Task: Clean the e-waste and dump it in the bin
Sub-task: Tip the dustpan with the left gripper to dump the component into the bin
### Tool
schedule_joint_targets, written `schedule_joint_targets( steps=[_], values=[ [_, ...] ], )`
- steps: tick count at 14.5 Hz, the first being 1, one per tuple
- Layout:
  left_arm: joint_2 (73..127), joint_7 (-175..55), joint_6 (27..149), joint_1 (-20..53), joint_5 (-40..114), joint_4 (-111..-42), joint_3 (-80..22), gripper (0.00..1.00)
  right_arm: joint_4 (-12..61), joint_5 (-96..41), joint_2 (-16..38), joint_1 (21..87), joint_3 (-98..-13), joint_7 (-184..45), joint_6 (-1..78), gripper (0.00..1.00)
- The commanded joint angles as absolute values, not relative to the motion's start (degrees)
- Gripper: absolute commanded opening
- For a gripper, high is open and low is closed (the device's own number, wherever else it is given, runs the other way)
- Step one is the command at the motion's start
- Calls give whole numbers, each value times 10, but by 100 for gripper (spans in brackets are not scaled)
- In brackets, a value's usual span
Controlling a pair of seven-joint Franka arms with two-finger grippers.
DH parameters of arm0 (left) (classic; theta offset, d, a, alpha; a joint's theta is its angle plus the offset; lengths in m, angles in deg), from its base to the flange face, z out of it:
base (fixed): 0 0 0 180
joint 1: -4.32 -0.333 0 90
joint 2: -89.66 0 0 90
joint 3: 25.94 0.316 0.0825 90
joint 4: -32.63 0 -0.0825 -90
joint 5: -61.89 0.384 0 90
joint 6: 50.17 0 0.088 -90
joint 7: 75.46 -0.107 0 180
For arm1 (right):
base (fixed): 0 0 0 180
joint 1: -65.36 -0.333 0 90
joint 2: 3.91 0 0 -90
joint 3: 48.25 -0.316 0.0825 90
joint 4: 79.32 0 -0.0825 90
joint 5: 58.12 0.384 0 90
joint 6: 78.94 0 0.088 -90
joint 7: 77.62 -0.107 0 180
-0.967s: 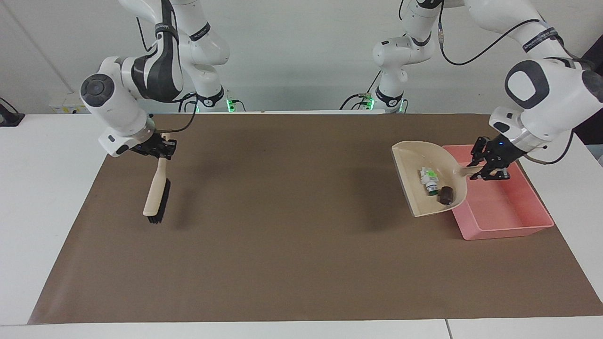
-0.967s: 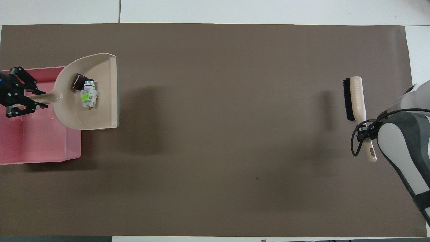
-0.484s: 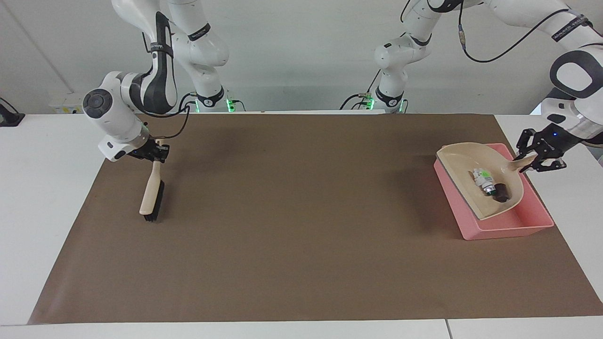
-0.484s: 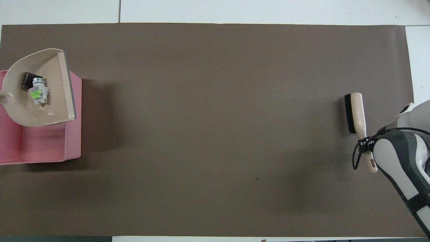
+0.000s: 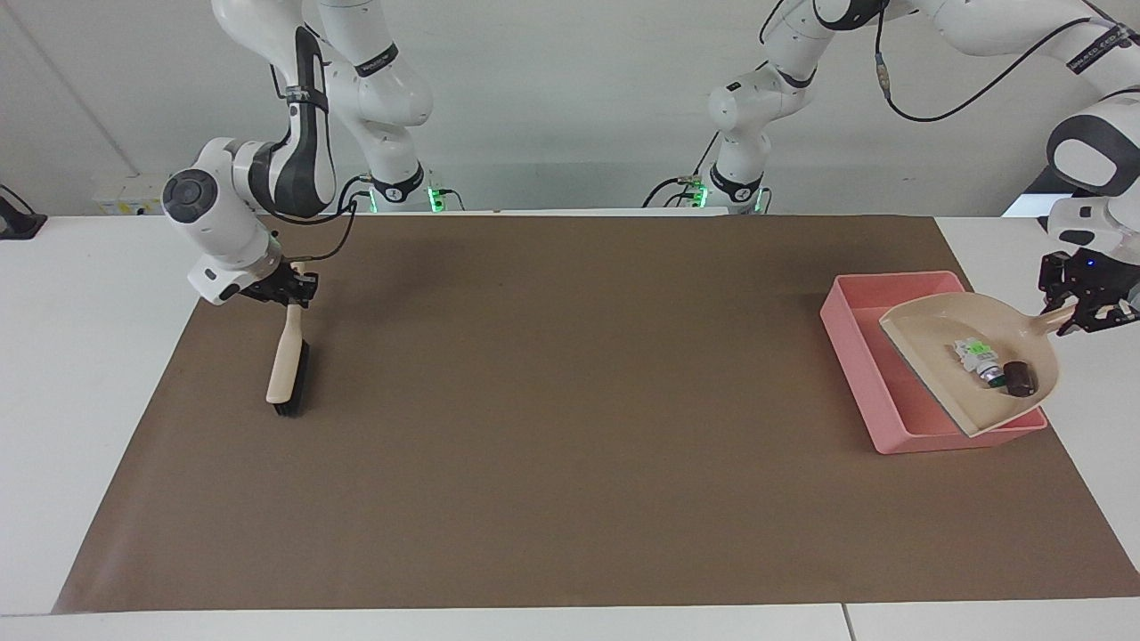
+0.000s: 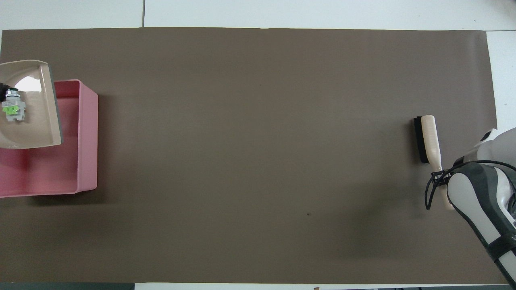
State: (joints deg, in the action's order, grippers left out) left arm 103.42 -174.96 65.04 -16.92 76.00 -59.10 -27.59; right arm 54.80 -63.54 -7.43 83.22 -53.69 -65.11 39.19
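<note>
Both e-waste pieces (image 5: 996, 367) sit in your dustpan (image 5: 944, 356), tilted over the pink bin (image 5: 855, 356); left gripper (image 5: 1082, 307) fingers clamp its handle. Dumping's underway: tip further. Right gripper (image 5: 289, 289) grips the brush (image 5: 287, 367), waiting.

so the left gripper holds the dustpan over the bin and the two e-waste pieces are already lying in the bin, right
Not quite. The left gripper does hold the dustpan over the bin, but the white piece and dark piece lie in the dustpan, not the bin. The facing view shows it.
</note>
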Motion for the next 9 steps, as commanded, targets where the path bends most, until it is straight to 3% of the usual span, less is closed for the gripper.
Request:
schedule_joint_targets(
  steps=[1,9],
  values=[
    [1034,-1755,688,-173,828,-598,-278,0,564,-644,-93,848,-546,-643,402,6],
    [1013,-1657,701,-165,1056,-633,-276,0,579,-644,-97,851,-546,-660,415,11]
  ],
)
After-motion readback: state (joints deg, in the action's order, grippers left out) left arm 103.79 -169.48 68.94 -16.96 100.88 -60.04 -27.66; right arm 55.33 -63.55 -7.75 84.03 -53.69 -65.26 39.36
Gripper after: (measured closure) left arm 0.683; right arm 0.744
